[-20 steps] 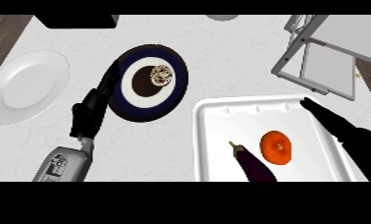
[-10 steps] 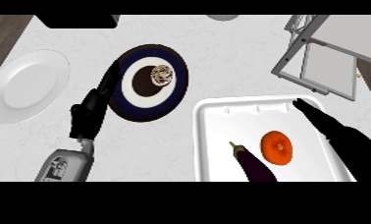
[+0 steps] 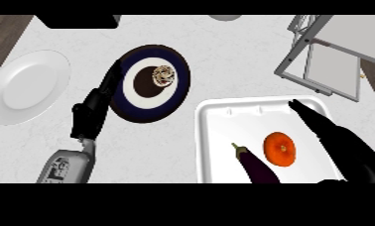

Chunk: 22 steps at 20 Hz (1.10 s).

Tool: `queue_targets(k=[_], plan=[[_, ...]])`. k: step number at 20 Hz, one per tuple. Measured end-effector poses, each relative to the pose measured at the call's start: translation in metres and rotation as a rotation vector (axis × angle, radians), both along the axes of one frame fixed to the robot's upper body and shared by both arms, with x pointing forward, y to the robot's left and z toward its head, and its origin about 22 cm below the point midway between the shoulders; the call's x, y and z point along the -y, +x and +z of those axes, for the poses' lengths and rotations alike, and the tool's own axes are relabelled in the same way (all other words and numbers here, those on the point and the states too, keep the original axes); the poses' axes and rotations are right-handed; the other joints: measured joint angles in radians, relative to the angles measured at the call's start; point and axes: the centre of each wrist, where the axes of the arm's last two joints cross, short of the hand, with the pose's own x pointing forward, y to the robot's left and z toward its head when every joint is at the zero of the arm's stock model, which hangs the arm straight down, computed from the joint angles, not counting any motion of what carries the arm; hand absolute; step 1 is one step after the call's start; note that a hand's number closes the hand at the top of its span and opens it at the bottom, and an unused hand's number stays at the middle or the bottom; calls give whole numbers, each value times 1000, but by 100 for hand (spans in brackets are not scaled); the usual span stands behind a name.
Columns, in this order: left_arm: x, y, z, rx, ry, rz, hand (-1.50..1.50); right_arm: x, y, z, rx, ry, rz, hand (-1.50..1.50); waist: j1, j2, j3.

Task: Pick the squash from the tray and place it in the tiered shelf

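Squash [image 3: 280, 148] one, eggplant [image 3: 256, 166] one, tray [image 3: 219, 141] one, two plates [image 3: 33, 86]

White marbled counter [image 3: 219, 46], white tray [image 3: 219, 141], dark-rimmed plate [image 3: 179, 79], white plate [image 3: 29, 84], grey tiered shelf [image 3: 322, 59]

Squash [image 3: 280, 148] and eggplant [image 3: 255, 166] lie on the tray [image 3: 219, 136]; tiered shelf [image 3: 330, 54] behind it.

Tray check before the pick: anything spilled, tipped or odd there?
Nothing stands out. The orange squash and the dark eggplant lie apart inside the white tray, nothing spilled. The right hand reaches over its right side.
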Motion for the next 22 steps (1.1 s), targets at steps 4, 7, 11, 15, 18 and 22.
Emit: queue_targets(k=[4,7,11,15,18,22], plan=[[-2,-2,-1,4,-1,4,0,3,-2,-12,-15,-18,-2,-150,0,0,0],[-3,1,0,5,-3,2,0,-7,-1,-22,-26,-37,0,-150,0,0,0],[3,2,-4,1,1,2,0,-9,5,-24,-32,-61,-7,-150,0,0,0],[-5,6,-8,6,3,1,0,-6,6,-38,-34,-76,-3,-150,0,0,0],[3,1,-12,1,-2,2,0,-9,7,-46,-32,-82,-10,-150,0,0,0],[-6,-3,-11,-1,-7,-1,0,-8,14,-52,-42,-88,-17,-150,1,0,0]])
